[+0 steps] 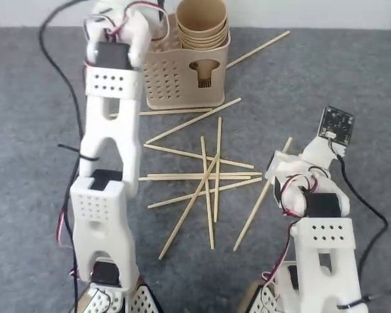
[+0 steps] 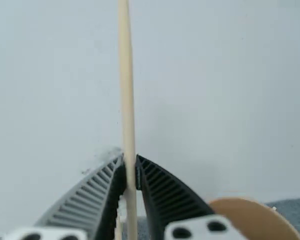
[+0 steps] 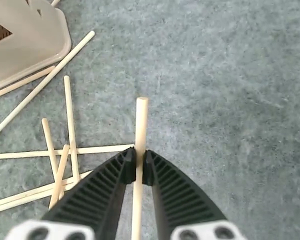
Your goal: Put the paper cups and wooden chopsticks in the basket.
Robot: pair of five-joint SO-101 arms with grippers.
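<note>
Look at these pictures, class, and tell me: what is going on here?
Tidying is under way. The left tool is shut on one chopstick, held by the basket, where the paper cups already sit stacked. The right tool is shut on another chopstick at the edge of the loose chopsticks scattered over the grey carpet.

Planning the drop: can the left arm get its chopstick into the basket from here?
Probably yes: the left gripper, shut on the chopstick, is beside the basket, and the paper cups fill only one end.
</note>
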